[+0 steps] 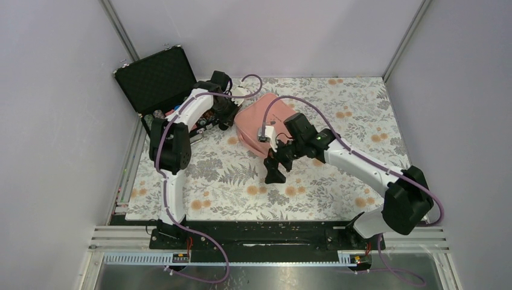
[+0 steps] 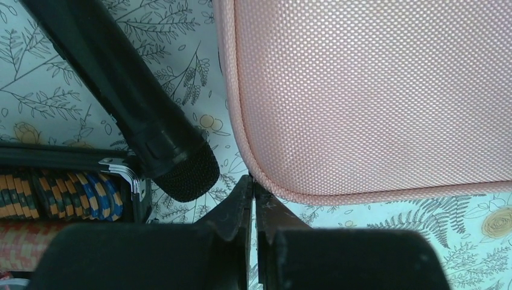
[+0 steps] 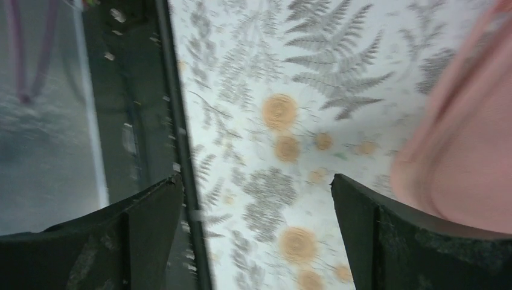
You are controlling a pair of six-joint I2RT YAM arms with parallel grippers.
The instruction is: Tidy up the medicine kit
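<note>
The pink medicine kit (image 1: 256, 121) lies closed on the floral cloth at centre back. In the left wrist view its pink mesh fabric (image 2: 374, 96) fills the upper right. My left gripper (image 1: 231, 115) is at the pouch's left side. In its own view the left gripper (image 2: 253, 183) is shut, tips touching the pouch's rounded corner seam; I cannot tell whether anything is pinched there. My right gripper (image 1: 275, 164) hovers open and empty just in front of the pouch. In its blurred own view the right gripper (image 3: 256, 193) is over bare cloth, with the pouch (image 3: 465, 145) at the right edge.
An open black hard case (image 1: 158, 78) stands at the back left, with poker chips (image 2: 66, 193) inside. A black rod with a textured end (image 2: 151, 121) lies between the case and the pouch. The table's dark front rail (image 3: 172, 121) shows in the right wrist view.
</note>
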